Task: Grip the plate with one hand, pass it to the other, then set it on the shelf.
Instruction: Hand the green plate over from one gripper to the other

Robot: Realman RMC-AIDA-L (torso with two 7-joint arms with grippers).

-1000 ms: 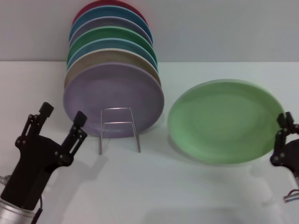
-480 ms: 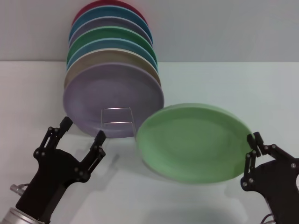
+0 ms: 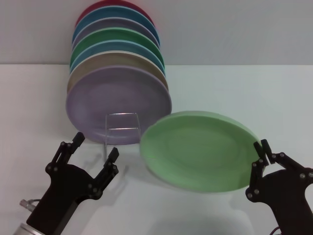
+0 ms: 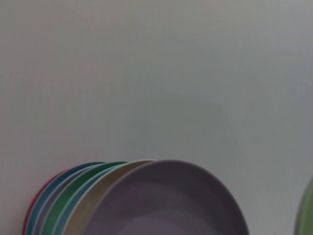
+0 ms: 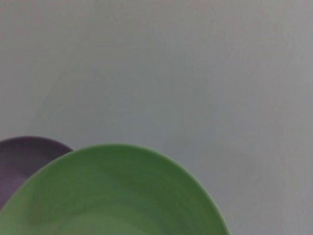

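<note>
Pastel-green plate [image 3: 199,150] held off the table by its right edge, right gripper [image 3: 261,152] clamped on the rim, left gripper [image 3: 95,147] spread wide just left of it, silver wire shelf [image 3: 123,131] behind, lilac plate [image 3: 119,103] fronting the upright stack

We see the plate [image 3: 198,149] as matte, smooth, pale green, ceramic or plastic, can't tell which. The lilac plate [image 3: 117,100] fronting the stack has the same dull smooth finish. The shelf [image 3: 122,128] is thin bare metal wire, silvery with slight shine. Both the left gripper [image 3: 94,147] and right gripper [image 3: 261,147] look like black matte plastic or coated metal. The table [image 3: 234,88] is plain white, matte.
</note>
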